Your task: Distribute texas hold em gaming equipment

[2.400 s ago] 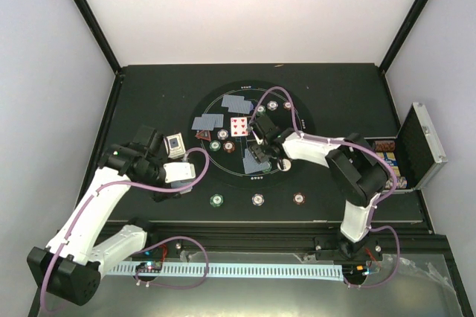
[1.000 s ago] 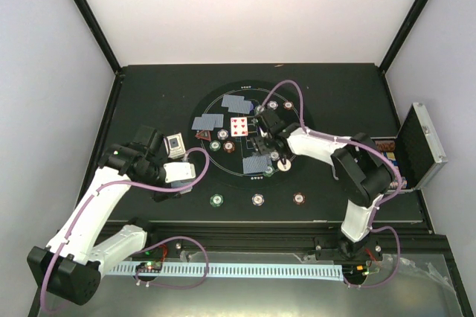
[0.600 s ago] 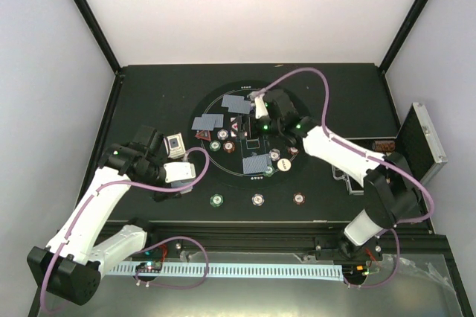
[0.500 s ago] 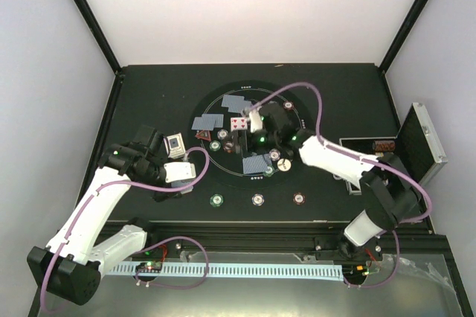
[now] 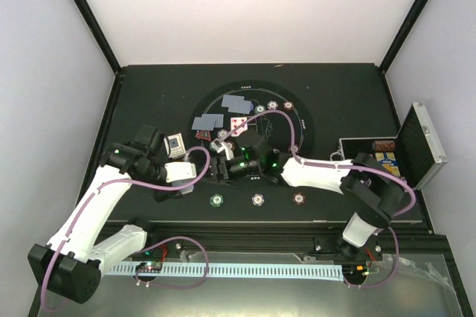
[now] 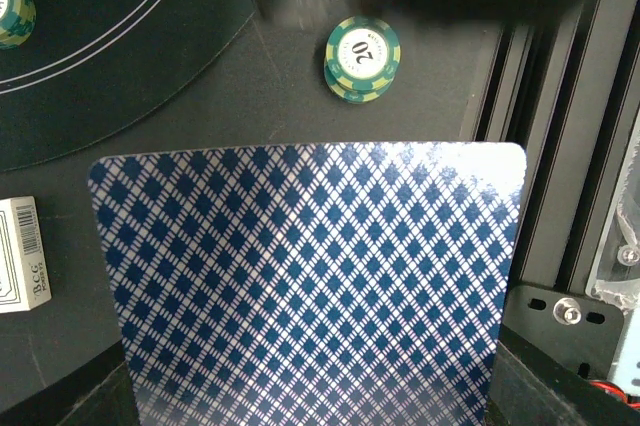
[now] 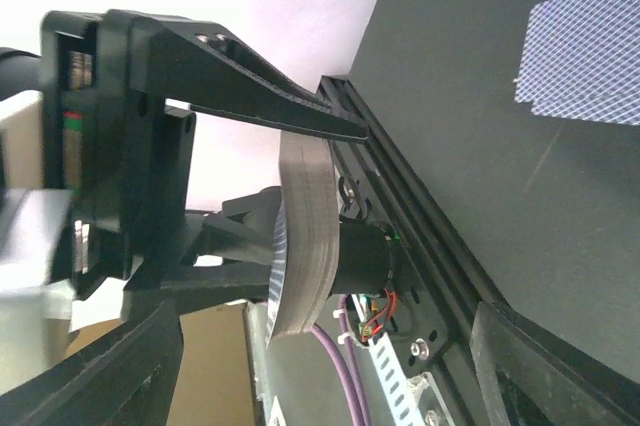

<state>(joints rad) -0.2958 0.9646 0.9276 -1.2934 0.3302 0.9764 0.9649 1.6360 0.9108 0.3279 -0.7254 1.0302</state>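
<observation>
My left gripper (image 5: 186,177) is shut on a deck of blue-backed cards (image 5: 181,171), left of the round mat (image 5: 296,142). The deck's top card (image 6: 310,286) fills the lower middle of the left wrist view, with the fingers showing at both sides. My right gripper (image 5: 222,167) reaches left across the mat, open, just right of the deck. In the right wrist view the deck (image 7: 305,236) stands edge-on ahead of the spread fingers (image 7: 545,366). Face-down cards (image 5: 236,103), a face-up card (image 5: 239,120), chips (image 5: 273,105) and a red triangle (image 5: 202,135) lie on the mat.
Three chips (image 5: 257,199) sit in a row near the front edge, the green one (image 6: 362,58) close to the deck. A card box (image 5: 175,143) lies by the left arm. The open silver-edged case (image 5: 416,146) stands at the right. A loose card (image 7: 585,46) lies on the table.
My right arm has swung from the middle of the mat down and to the left, ending beside the deck. My left arm and the deck have not moved.
</observation>
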